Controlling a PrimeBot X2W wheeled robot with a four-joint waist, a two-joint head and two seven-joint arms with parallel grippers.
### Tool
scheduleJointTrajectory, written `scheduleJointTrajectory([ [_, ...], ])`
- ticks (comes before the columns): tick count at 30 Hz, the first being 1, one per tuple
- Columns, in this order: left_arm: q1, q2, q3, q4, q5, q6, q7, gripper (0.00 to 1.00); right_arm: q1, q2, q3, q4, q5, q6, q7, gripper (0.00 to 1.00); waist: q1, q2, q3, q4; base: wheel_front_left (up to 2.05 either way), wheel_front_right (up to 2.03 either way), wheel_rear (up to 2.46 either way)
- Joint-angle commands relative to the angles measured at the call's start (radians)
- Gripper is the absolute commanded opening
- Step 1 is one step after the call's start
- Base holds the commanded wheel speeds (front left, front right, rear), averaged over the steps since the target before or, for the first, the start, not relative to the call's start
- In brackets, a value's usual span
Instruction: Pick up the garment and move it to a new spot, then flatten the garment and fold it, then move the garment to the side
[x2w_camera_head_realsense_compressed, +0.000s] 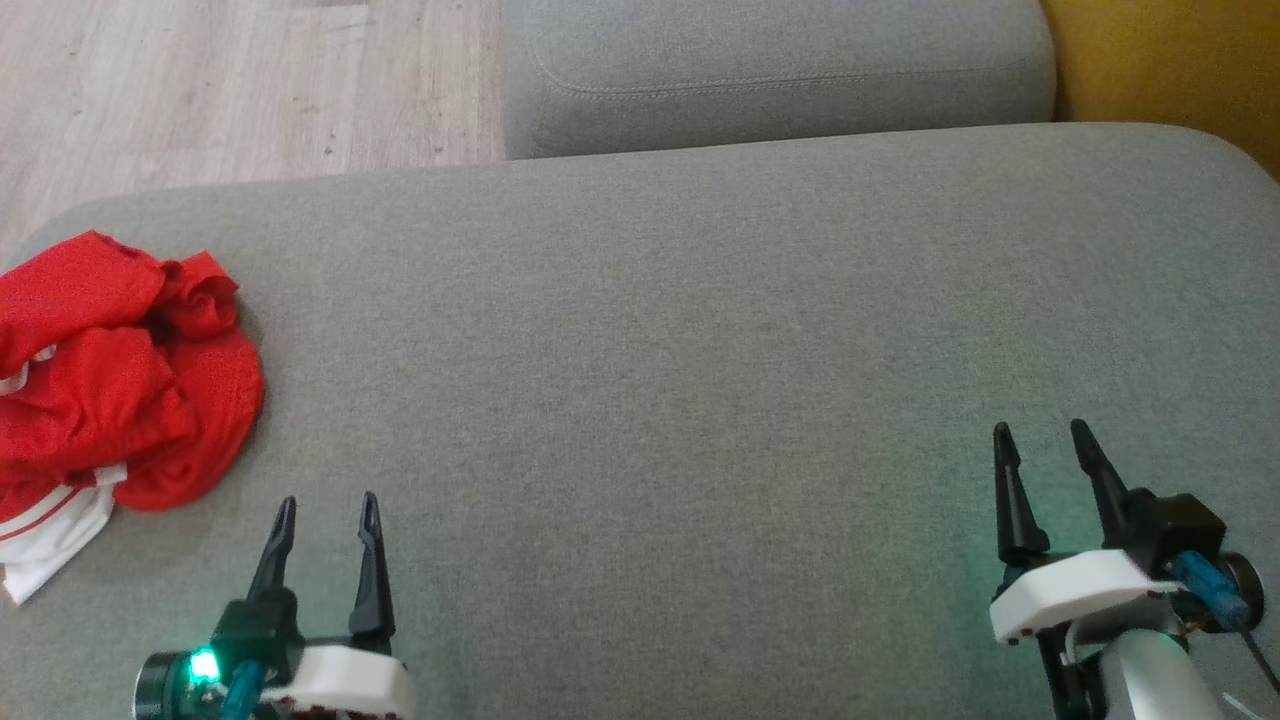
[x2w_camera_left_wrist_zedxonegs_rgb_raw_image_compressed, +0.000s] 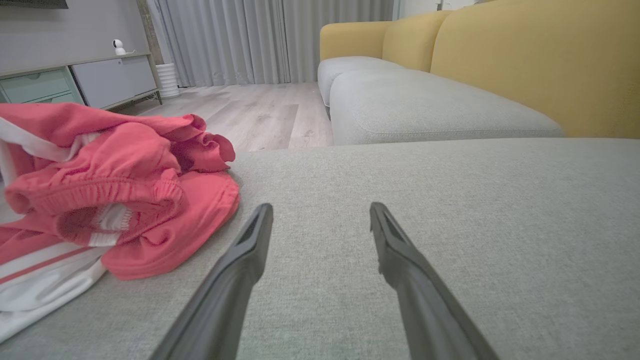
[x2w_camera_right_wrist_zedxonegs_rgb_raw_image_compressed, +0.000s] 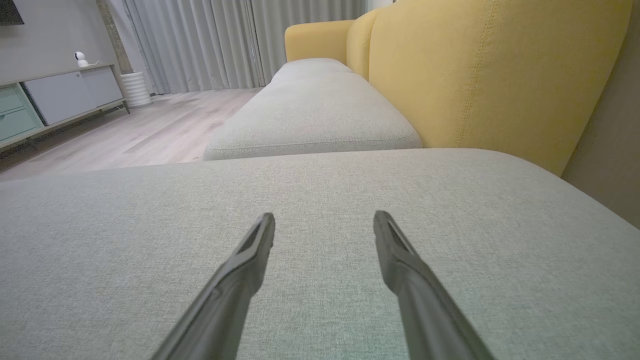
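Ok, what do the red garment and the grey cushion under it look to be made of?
The red garment looks like soft, matte knit sportswear cloth: it slumps in loose folds, with a gathered elastic band and white striped trim. The grey cushion looks like matte woven upholstery fabric with a fine flecked weave; its rounded edges suggest padding, probably foam.

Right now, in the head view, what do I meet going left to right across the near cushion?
red garment, crumpled at the left edge → left claw, open → bare stretch of grey cushion → right claw, open
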Motion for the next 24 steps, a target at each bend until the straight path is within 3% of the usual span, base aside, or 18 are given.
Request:
scheduleJointTrajectory([
  [1,-0.013,0.007,0.033,-0.032,0.001,0.004,-0.012,1.00,-0.049,-0.003,0.020,-0.027,0.000,-0.001,-0.014,1.00,0.0000,0.0000,0.000,0.001,0.00,0.00,0.00],
  [15,-0.006,0.000,0.042,-0.046,0.002,-0.001,-0.012,1.00,-0.053,-0.001,0.043,-0.027,0.019,-0.001,-0.014,1.00,0.0000,0.0000,0.012,0.025,0.00,0.00,0.00],
  [20,0.005,-0.001,0.044,-0.046,-0.001,0.003,-0.012,1.00,-0.051,-0.001,0.078,-0.028,0.024,-0.001,-0.014,1.00,0.0000,0.0000,0.017,0.079,0.00,0.00,0.00],
  [24,0.007,-0.001,0.049,-0.038,-0.007,0.000,-0.012,1.00,-0.042,-0.001,0.101,-0.031,0.027,-0.001,-0.014,1.00,0.0000,0.0000,0.017,0.172,0.00,0.00,0.00],
])
